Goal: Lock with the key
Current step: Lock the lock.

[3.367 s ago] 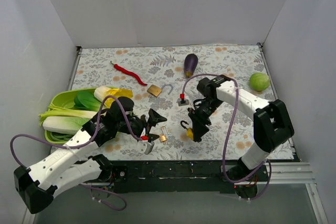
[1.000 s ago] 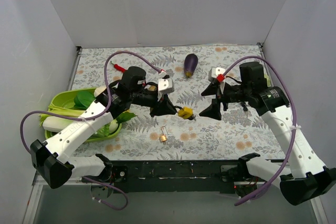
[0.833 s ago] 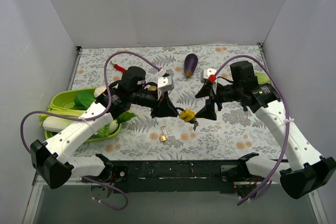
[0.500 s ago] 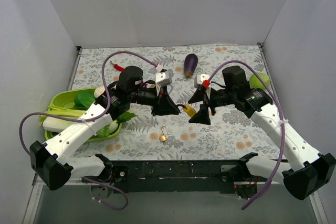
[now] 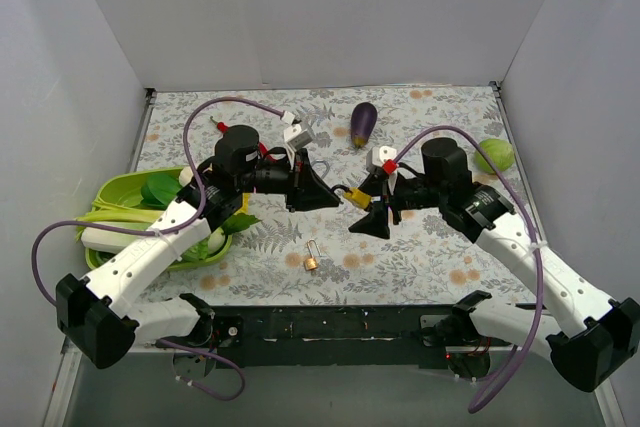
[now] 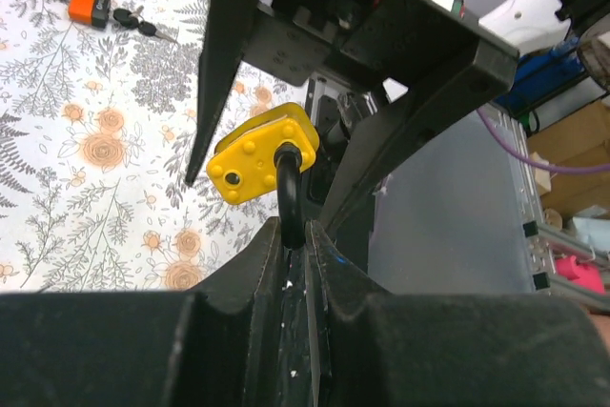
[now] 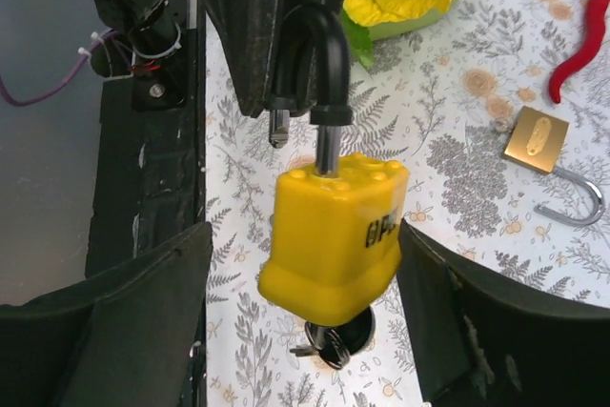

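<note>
Yellow padlock (image 5: pixel 357 197) hangs in mid-air between the arms from above; at the left wrist, left gripper (image 6: pixel 295 235) pinches its shackle (image 6: pixel 289 183); at the right wrist, right gripper (image 7: pixel 305 231) gapes empty around the body — key (image 7: pixel 329 348) hanging beneath, one shackle leg free, so locking seemingly remains.

The yellow padlock (image 7: pixel 334 235) has a black shackle (image 7: pixel 315 35) and black lettering on its side; the key (image 7: pixel 329 345) under it looks dark grey. The tabletop (image 5: pixel 440 247) is pale, printed with grey ferns and small tan-orange blossoms. The aubergine (image 5: pixel 363 123) is purple, the chilli (image 7: pixel 577 54) red, the cabbage (image 5: pixel 493 155) light green. One brass padlock (image 7: pixel 537 138) has a silvery shackle; the orange padlock (image 6: pixel 88 7) has a black one. The tray (image 5: pixel 105 190) is lime green, its leaf vegetables (image 5: pixel 110 237) white and green. The left arm (image 5: pixel 150 252) and right arm (image 5: pixel 545 272) are white with black joints and purple cables (image 5: pixel 225 102).
</note>
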`<state>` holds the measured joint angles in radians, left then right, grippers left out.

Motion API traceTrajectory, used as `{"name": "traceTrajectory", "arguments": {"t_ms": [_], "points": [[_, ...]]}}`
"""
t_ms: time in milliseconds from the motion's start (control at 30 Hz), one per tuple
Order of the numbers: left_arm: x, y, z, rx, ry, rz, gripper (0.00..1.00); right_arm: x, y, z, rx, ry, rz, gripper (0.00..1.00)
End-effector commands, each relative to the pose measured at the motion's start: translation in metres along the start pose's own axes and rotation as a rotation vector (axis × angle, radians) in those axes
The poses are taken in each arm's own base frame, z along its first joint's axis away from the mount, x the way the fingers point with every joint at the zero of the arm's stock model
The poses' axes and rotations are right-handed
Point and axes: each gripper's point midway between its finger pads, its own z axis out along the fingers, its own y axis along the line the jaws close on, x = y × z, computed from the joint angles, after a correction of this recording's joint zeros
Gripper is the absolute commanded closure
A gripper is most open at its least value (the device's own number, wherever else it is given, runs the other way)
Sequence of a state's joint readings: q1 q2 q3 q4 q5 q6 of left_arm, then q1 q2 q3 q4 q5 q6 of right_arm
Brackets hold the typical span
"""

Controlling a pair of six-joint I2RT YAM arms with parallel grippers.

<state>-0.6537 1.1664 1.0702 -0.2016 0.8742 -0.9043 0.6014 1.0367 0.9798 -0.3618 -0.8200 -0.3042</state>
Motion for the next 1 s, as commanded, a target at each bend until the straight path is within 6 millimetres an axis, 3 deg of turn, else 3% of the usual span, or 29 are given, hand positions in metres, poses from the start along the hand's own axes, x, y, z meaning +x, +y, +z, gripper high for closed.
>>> {"name": "traceTrajectory", "arguments": {"t_ms": [0,167,300,400,433,500,533,567,633,667,733,967], "points": [[-0.029,-0.012,-0.007,0.021,-0.108,0.010,1.00,-0.031,-0.014,-0.004,0.116,-0.107,-0.093,0.21],[-0.030,-0.008,-0.008,0.013,-0.127,-0.056,1.00,-0.038,-0.016,-0.003,0.132,-0.135,-0.098,0.47],[-0.027,-0.008,-0.008,0.013,-0.119,-0.063,1.00,-0.042,-0.015,-0.002,0.117,-0.139,-0.090,0.58],[-0.025,-0.007,-0.010,0.001,-0.117,-0.044,1.00,-0.042,-0.009,0.000,0.082,-0.135,-0.067,0.83],[-0.024,-0.007,-0.011,-0.005,-0.116,-0.033,1.00,-0.039,-0.008,0.001,0.069,-0.122,-0.046,0.98],[-0.021,-0.003,-0.014,-0.031,-0.107,0.015,0.98,-0.037,-0.001,0.002,0.024,-0.109,-0.027,0.99],[-0.020,-0.002,-0.016,-0.040,-0.098,0.038,0.91,-0.037,0.001,0.002,0.009,-0.103,-0.017,0.99],[-0.017,-0.002,-0.018,-0.055,-0.073,0.037,0.74,-0.035,0.005,0.003,-0.012,-0.094,-0.003,0.99],[-0.012,0.003,-0.019,-0.066,-0.031,0.107,0.60,-0.038,0.012,0.002,-0.052,-0.095,0.005,0.99],[-0.010,0.003,-0.021,-0.072,0.000,0.114,0.47,-0.036,0.017,0.001,-0.076,-0.086,0.019,0.99],[-0.008,0.008,-0.022,-0.081,0.033,0.168,0.44,-0.036,0.021,0.001,-0.099,-0.083,0.026,0.99],[-0.003,-0.004,-0.024,0.007,0.078,0.265,0.48,-0.037,0.026,0.001,-0.136,-0.077,0.044,0.99]]}}
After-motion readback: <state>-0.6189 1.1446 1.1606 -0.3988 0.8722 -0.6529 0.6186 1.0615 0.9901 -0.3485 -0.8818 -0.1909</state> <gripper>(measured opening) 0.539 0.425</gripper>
